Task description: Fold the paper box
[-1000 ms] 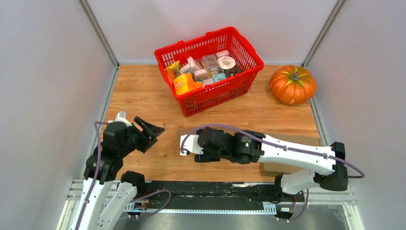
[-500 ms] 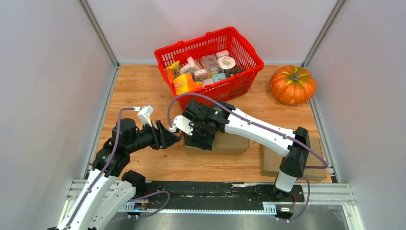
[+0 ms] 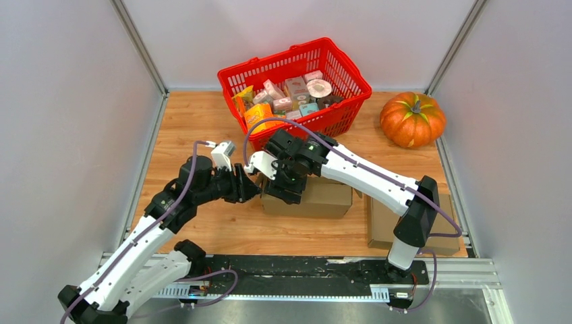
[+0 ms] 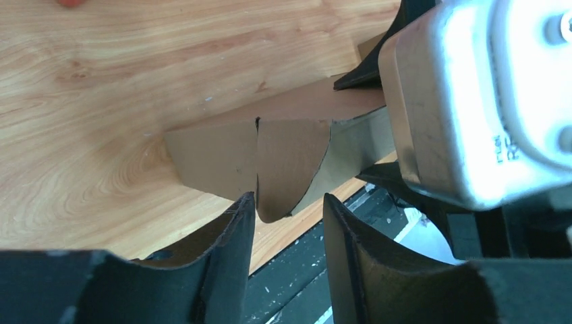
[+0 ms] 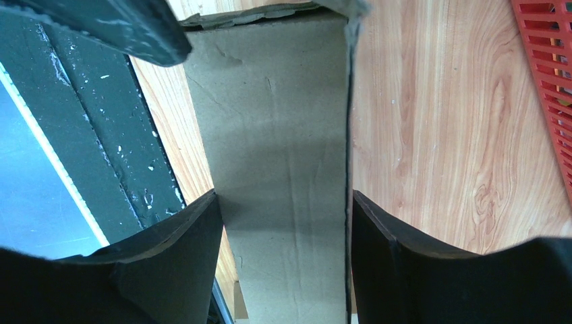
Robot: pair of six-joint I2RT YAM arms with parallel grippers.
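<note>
The brown paper box (image 3: 320, 197) is held up above the wooden table, in front of the basket. My right gripper (image 3: 280, 192) comes down over its left end and is shut on it; in the right wrist view the gripper (image 5: 283, 210) has a finger against each side of the box (image 5: 283, 135). My left gripper (image 3: 251, 185) is open at the box's left end. In the left wrist view a rounded end flap (image 4: 290, 158) hangs just beyond the left gripper (image 4: 289, 206), with the right gripper's silver body (image 4: 472, 101) close above.
A red basket (image 3: 354, 75) full of small packages stands at the back. An orange pumpkin (image 3: 412, 119) sits back right. More flat cardboard (image 3: 384, 226) lies at the right near edge. A black rail (image 3: 303, 270) runs along the table's front.
My right arm has turned and come down a little with the box. My left gripper has moved right to the box's left end.
</note>
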